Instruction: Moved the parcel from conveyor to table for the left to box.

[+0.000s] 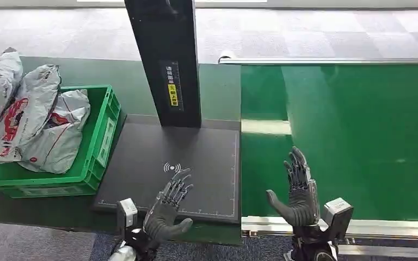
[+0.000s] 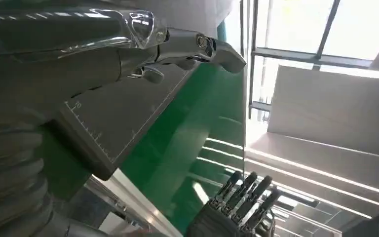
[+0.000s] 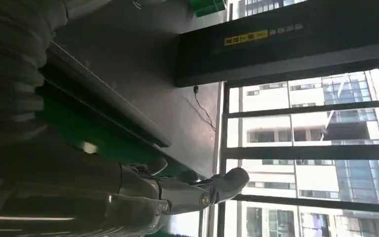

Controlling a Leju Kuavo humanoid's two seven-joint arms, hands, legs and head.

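Note:
Several grey parcels (image 1: 30, 117) with red print lie piled in the green crate (image 1: 99, 142) at the left. The green conveyor belt (image 1: 359, 136) on the right carries nothing. My left hand (image 1: 168, 209) hovers over the near edge of the black scanning table (image 1: 158, 163), fingers spread and holding nothing. My right hand (image 1: 299, 190) is raised over the near edge of the belt, fingers straight and apart, also holding nothing. The left wrist view has my left hand (image 2: 177, 49) above the table and my right hand's fingers (image 2: 242, 197) beyond. My right hand (image 3: 187, 190) is in its own wrist view.
A black upright post (image 1: 166, 60) with a yellow label stands at the back of the scanning table. A metal rail (image 1: 337, 225) runs along the conveyor's near edge, and another bounds its far side. Grey tiled floor lies beyond.

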